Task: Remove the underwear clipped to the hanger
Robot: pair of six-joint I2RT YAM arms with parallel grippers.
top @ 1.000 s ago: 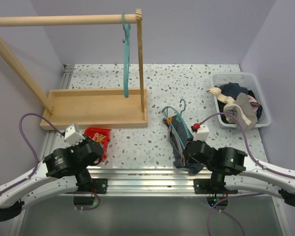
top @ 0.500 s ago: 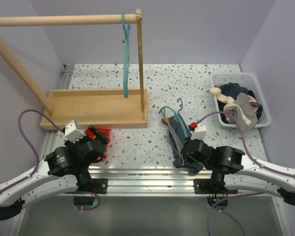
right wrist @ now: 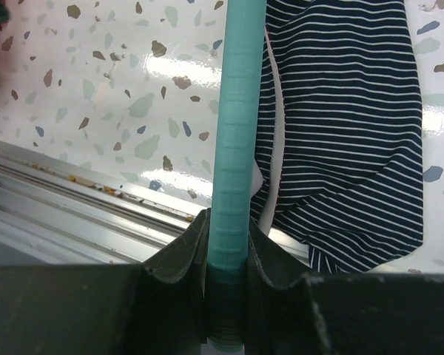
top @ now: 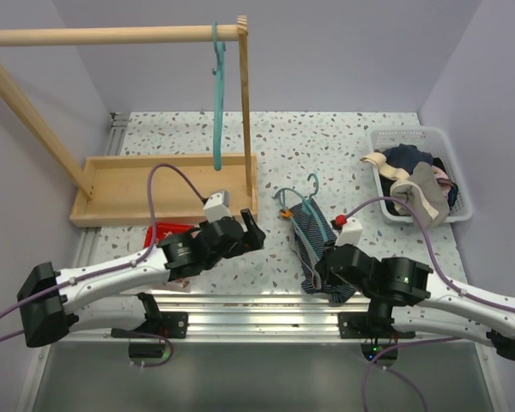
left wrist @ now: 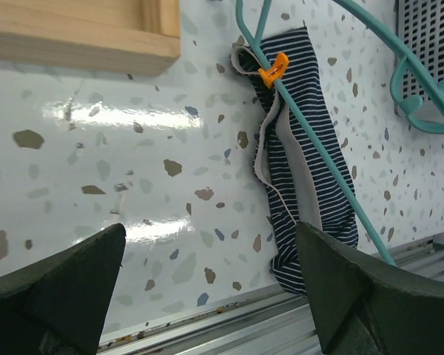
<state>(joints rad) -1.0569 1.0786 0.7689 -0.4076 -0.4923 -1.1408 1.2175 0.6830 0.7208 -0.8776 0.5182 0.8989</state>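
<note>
Lavender walls are enclosing a speckled bench (top: 343, 137). The underwear (left wrist: 303, 103), navy with thin pale stripes, is lying bunched near the middle of the near edge. It is fastened to a teal hanger (left wrist: 320, 151) by 1 orange clip (left wrist: 272, 66) at its far end. A pale grey strip is showing along the cloth's left side; whether that is a 2nd garment cannot be told.

Change noted: the left pincer (top: 251, 230) is no longer sitting over the red tray (top: 159, 233) by the near-left corner. Over the last second it has been swinging rightward, and it is now hanging just left of the hanger, with its jaws gone from nearly together to fully apart. The right pincer (right wrist: 228, 229) is showing no change. It is keeping its jaws clamped on the hanger's bar at the near edge, holding it above the bench.

Assessment: 1 arm is steadying the hanger while the other appears to be lining up on the clip. The garment is not yet freed, and the left pincer is touching neither clip nor cloth.
</note>
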